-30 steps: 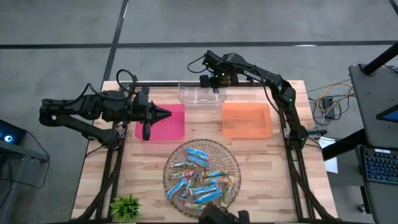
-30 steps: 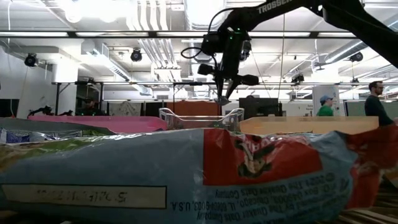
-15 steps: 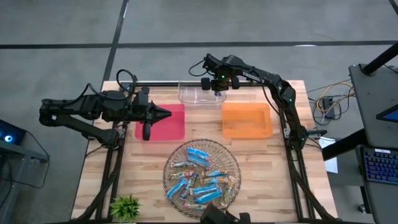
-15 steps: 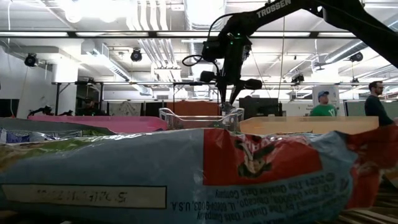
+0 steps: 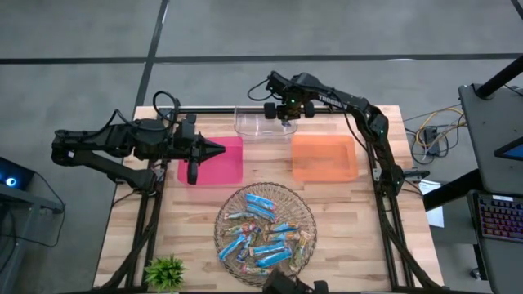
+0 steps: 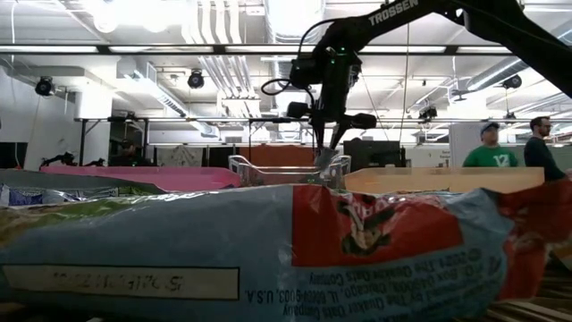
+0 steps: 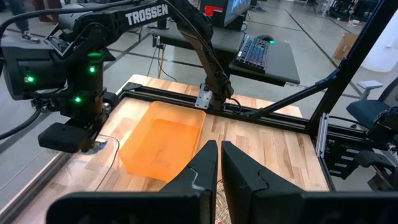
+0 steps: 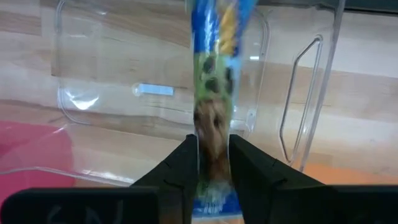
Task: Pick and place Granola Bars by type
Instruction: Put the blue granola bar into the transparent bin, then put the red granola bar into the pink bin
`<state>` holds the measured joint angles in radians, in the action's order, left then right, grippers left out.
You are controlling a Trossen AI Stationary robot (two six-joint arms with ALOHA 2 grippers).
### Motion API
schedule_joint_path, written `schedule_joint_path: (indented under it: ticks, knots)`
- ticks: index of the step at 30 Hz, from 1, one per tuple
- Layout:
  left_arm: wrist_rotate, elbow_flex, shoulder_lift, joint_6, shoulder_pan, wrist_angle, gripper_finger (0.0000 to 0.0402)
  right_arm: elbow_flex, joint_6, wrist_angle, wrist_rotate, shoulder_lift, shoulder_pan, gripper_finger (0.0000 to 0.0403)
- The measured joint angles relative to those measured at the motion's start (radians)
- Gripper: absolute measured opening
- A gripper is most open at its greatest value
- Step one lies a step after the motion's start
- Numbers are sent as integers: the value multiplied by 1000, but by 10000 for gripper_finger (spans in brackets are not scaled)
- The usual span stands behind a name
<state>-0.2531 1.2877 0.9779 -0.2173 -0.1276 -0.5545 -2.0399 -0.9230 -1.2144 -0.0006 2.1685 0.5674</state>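
From above, the right arm reaches from its post on the bench's right edge across to the clear tray (image 5: 263, 122) at the middle of the far edge, its right gripper (image 5: 285, 113) pointing down over that tray's right end. A pink tray (image 5: 219, 160) and an orange tray (image 5: 324, 158) flank it, evidently one bin per kind. The rest of the Granola Bars (image 5: 263, 233) lie heaped in a wire basket (image 5: 225, 211) near the front edge, a small green plant (image 5: 166, 270) at the front left corner. The left arm waits raised along the left edge, its left gripper (image 5: 214, 149) over the pink tray.

At table height, the right gripper (image 6: 329, 152) hangs vertically with its tips just at the clear tray's (image 6: 268, 170) rim, low enough for a short drop; a bar wrapper (image 6: 268, 259) fills the foreground.

The left wrist view shows its own fingers (image 7: 204, 168) pressed together, holding nothing, with the orange tray (image 7: 163, 146) ahead.

The right wrist view shows a blue bar (image 8: 214, 74) standing lengthwise between the fingers (image 8: 180, 163), above the clear tray's (image 8: 93, 99) floor. The jaws sit close on it, but whether they grip or have just let go I cannot tell
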Motion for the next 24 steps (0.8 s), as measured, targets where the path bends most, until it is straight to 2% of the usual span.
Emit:
schedule_joint_path:
  ticks: [7, 12, 17, 24]
  knots:
    - [0, 0, 0, 0, 0, 0, 5, 0, -2, 0, 0, 0, -6, 134]
    - [0, 0, 0, 0, 0, 0, 5, 0, 39, 1, -2, 0, -16, 148]
    - [0, 0, 0, 0, 0, 0, 5, 0, 117, -1, -7, -2, -34, 139]
    - [0, 0, 0, 0, 0, 0, 5, 0, 155, -2, -7, -23, -61, 102]
